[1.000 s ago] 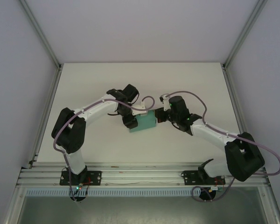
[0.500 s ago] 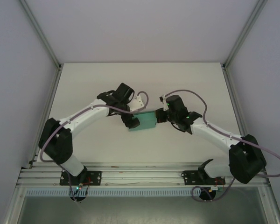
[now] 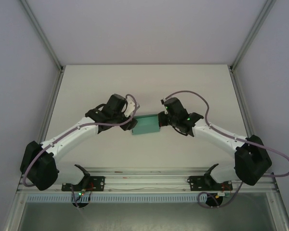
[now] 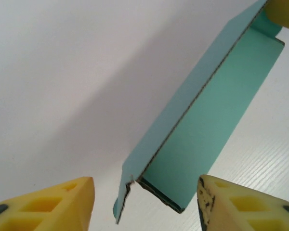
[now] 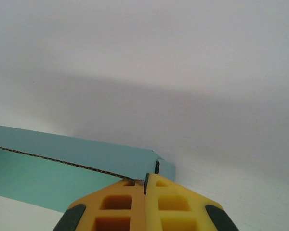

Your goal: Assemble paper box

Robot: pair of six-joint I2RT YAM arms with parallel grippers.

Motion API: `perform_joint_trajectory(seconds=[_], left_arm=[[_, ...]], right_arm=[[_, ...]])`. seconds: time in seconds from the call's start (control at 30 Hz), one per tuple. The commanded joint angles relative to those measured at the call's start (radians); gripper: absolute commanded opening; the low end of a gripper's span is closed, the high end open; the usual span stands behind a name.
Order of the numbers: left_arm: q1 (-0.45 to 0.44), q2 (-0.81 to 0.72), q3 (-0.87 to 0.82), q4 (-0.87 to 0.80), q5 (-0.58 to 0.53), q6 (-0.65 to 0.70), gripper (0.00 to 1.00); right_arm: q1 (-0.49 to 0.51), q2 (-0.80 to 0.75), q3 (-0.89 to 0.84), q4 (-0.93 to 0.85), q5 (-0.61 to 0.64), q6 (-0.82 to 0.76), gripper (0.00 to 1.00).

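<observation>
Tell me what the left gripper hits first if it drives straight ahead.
The left gripper would likely meet the paper box, whose near end lies just ahead between its open jaws; depth is unclear.

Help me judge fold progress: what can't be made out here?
Top external: ends of the thin teal-green card box, under the left end effector and right end effector; flaps too small.
Left wrist: box's far corner, cut off at top edge.
Right wrist: box's left part, past frame edge.

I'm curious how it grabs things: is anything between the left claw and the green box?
Nothing visible stands in the way. The left gripper is open and faces the near end of the paper box with a clear gap. The right gripper is shut on the box's opposite end.
</observation>
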Motion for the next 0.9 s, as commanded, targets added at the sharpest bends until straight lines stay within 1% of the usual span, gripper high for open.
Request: perform_joint_trajectory(seconds=[0.0,0.03,0.1,0.17,0.2,0.27,0.3,0.37,0.47,0.5,0.53,0.6,0.67,0.77,0.8,0.87], left_arm=[[-0.002,-0.007,-0.017,0.025,-0.037,-0.045,0.50],[-0.002,0.000,-0.016,0.022,-0.047,-0.044,0.47],[-0.002,0.015,-0.012,0.024,-0.058,-0.046,0.43],[-0.002,0.031,-0.010,0.029,-0.056,-0.044,0.43],[-0.002,0.038,-0.010,0.031,-0.062,-0.047,0.40],[-0.002,0.046,-0.004,0.033,-0.067,-0.054,0.29],[-0.002,0.048,0.001,0.028,-0.068,-0.059,0.27],[-0.002,0.050,0.005,0.018,-0.066,-0.067,0.27],[-0.002,0.049,0.002,0.031,-0.065,-0.109,0.19],[-0.002,0.049,0.008,0.028,-0.051,-0.130,0.15],[-0.002,0.051,0.014,0.021,-0.027,-0.151,0.14],[-0.004,0.050,0.019,0.012,-0.011,-0.205,0.13],[-0.005,0.047,0.013,0.021,0.005,-0.267,0.15],[-0.006,0.056,0.023,0.028,0.036,-0.384,0.14],[-0.007,0.061,0.026,0.032,0.045,-0.427,0.08],[-0.006,0.075,0.036,0.027,0.055,-0.515,0.05]], right_arm=[[0.009,0.018,0.016,-0.079,0.035,0.018,0.00],[0.009,0.018,0.014,-0.078,0.032,0.019,0.00],[0.009,0.017,0.016,-0.081,0.021,0.014,0.00],[0.010,0.017,0.019,-0.085,0.021,0.014,0.00],[0.011,0.017,0.020,-0.087,0.021,0.014,0.00],[0.011,0.017,0.020,-0.090,0.019,0.016,0.00],[0.010,0.017,0.022,-0.094,0.020,0.014,0.00],[0.011,0.015,0.021,-0.096,0.020,0.013,0.00],[0.012,0.014,0.022,-0.097,0.025,0.015,0.00],[0.012,0.017,0.023,-0.101,0.028,0.018,0.00],[0.014,0.019,0.027,-0.108,0.030,0.021,0.00],[0.020,0.020,0.027,-0.116,0.052,0.029,0.00],[0.031,0.018,0.030,-0.127,0.081,0.044,0.00],[0.052,0.017,0.028,-0.136,0.126,0.073,0.00],[0.061,0.021,0.028,-0.139,0.139,0.085,0.00],[0.082,0.029,0.031,-0.145,0.174,0.111,0.00]])
